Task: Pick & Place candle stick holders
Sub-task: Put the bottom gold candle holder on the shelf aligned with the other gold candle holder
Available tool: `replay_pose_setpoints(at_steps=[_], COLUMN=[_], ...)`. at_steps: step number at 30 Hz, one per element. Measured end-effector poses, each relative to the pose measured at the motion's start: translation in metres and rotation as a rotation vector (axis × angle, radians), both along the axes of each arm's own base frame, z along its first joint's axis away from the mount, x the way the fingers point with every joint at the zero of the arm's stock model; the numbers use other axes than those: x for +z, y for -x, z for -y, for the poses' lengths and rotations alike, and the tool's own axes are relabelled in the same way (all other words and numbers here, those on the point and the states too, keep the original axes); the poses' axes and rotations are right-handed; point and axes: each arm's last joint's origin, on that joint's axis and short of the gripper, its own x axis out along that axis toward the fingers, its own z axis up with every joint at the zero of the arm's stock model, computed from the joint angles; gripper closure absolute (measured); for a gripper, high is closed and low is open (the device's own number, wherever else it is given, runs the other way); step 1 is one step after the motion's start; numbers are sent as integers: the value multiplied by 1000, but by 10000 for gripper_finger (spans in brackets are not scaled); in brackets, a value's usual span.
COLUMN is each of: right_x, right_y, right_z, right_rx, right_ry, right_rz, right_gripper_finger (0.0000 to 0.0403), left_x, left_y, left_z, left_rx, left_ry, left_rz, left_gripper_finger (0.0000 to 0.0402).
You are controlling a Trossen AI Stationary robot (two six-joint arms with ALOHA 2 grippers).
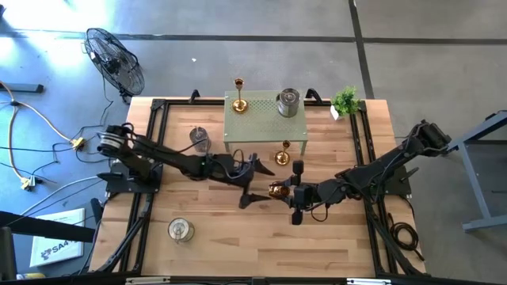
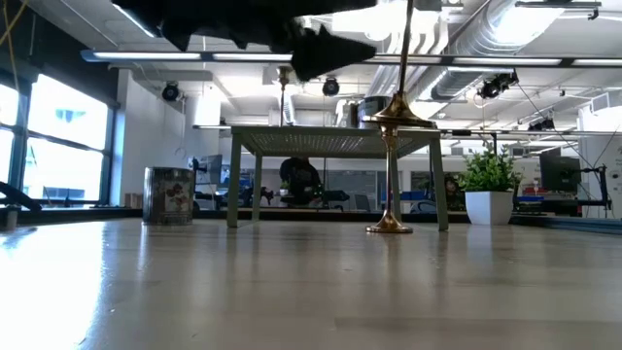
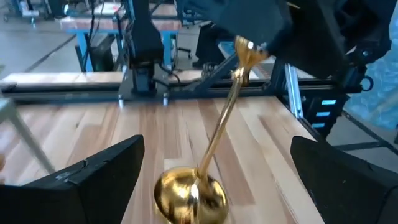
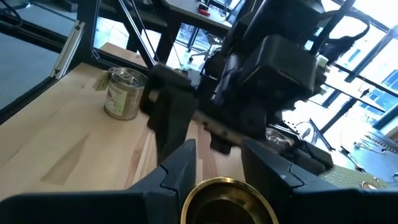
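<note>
My right gripper (image 1: pixel 289 191) is shut on a gold candle stick holder (image 3: pixel 214 134) above the table's middle. Its round base (image 3: pixel 189 196) hangs down in front of my left gripper (image 1: pixel 255 180), which is open, one finger on each side of the base without touching it. A second gold holder (image 1: pixel 283 154) stands on its base on the table by the green stand (image 1: pixel 265 127). A third gold holder (image 1: pixel 238 99) and a silver jar-like holder (image 1: pixel 288 103) stand on that stand. Two more silver holders (image 1: pixel 200 140) (image 1: pixel 181 229) stand on the table. My right gripper pinches the gold holder's cup end (image 4: pixel 217 186) between its two fingers (image 4: pixel 180 168). The fingers come nearly level from the table's right. The holder is lifted clear of the table and hangs nearly upright, its stem (image 3: pixel 224 112) running from the cup down to the base.
A small potted plant (image 1: pixel 345 100) stands at the far right of the table, beside the green stand. Bare wood lies along the near edge (image 1: pixel 261 245). A fan (image 1: pixel 115 59) stands on the floor beyond the far left corner.
</note>
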Motion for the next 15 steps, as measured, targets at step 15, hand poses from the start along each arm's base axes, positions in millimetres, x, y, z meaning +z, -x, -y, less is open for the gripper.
replay_pose_setpoints(at_steps=[15], right_x=[0], right_y=[0], right_z=[0], right_rx=[6], right_ry=[4], right_rz=[3], right_gripper_finger=[291], left_x=[-15], left_y=[-47], left_z=[9], left_rx=[-79], left_ry=[-53], left_rz=[-13], left_gripper_finger=[28])
